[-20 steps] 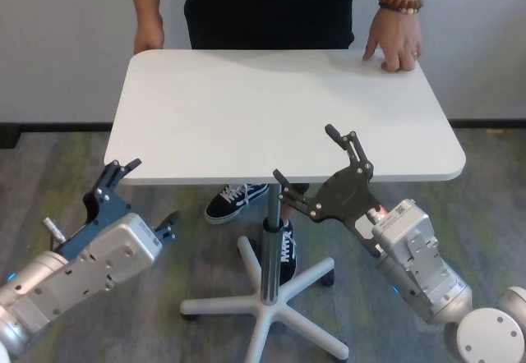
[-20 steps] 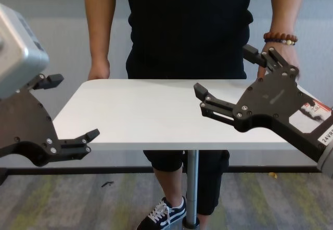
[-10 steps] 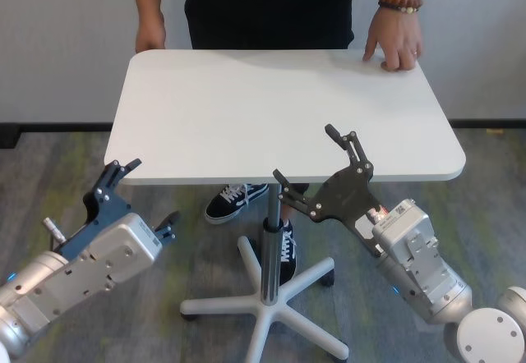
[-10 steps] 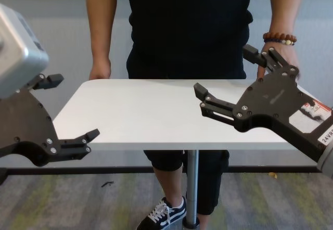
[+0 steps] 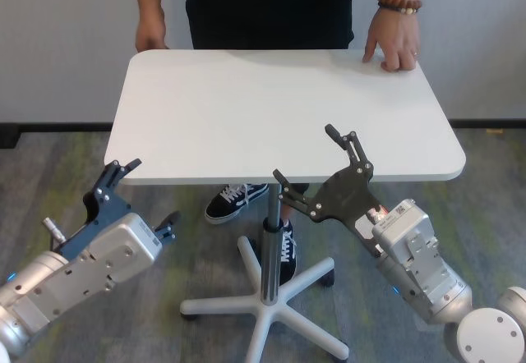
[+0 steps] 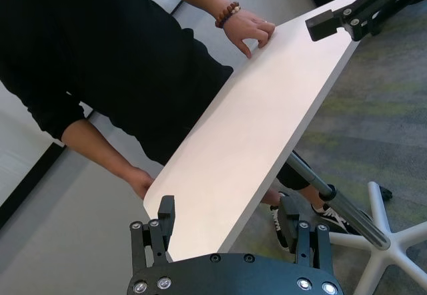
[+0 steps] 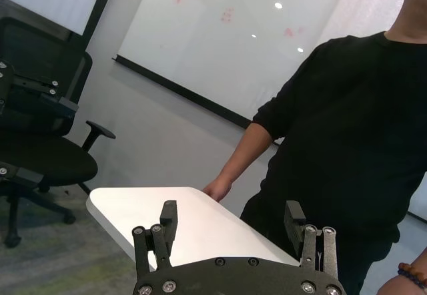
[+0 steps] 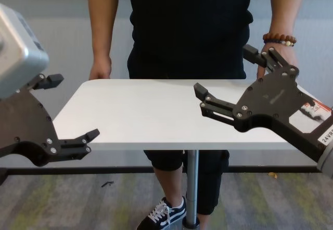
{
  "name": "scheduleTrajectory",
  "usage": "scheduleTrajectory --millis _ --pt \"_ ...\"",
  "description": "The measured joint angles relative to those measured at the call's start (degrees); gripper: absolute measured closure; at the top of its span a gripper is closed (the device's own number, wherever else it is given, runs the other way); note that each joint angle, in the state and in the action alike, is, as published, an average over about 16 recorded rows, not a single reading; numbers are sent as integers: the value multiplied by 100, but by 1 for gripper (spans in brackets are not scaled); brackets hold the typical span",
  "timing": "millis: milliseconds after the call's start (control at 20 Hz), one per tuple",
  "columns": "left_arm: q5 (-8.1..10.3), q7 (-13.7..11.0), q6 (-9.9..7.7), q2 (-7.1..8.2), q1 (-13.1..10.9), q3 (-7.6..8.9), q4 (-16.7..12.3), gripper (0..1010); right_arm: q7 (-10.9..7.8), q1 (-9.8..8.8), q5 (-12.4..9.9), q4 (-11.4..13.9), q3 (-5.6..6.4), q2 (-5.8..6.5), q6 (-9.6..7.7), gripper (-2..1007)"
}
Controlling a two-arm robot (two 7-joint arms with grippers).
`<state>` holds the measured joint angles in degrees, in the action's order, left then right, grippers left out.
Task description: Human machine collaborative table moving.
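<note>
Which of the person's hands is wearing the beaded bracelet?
The hand at the table's far corner on the robot's right side; brown beads ring its wrist. The other hand, at the far-left corner, has a bare wrist.

Bright even indoor light, sharp, soft shadows.

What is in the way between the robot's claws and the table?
Nothing visible. The left claw and right claw are both open just short of the table's near edge, with only air between. The human stands at the far side.
</note>
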<state>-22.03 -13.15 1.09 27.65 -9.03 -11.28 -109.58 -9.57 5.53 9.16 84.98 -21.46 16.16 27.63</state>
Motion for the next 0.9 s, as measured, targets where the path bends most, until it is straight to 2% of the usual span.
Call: scheduleTrajectory --millis 250,450,650,900 --pt "65 36 9 12 37 -26 48 10 37 15 -58 -7 -11 45 -51 0" --pt "237 116 36 45 133 -96 181 10 126 56 -224 -34 -41 174 -195 0" --pt "593 270 91 112 332 -238 460 10 291 138 -550 -89 -101 428 -480 0" --pt "1268 548 197 242 709 -507 992 10 570 282 -1139 -189 -209 889 -998 0"
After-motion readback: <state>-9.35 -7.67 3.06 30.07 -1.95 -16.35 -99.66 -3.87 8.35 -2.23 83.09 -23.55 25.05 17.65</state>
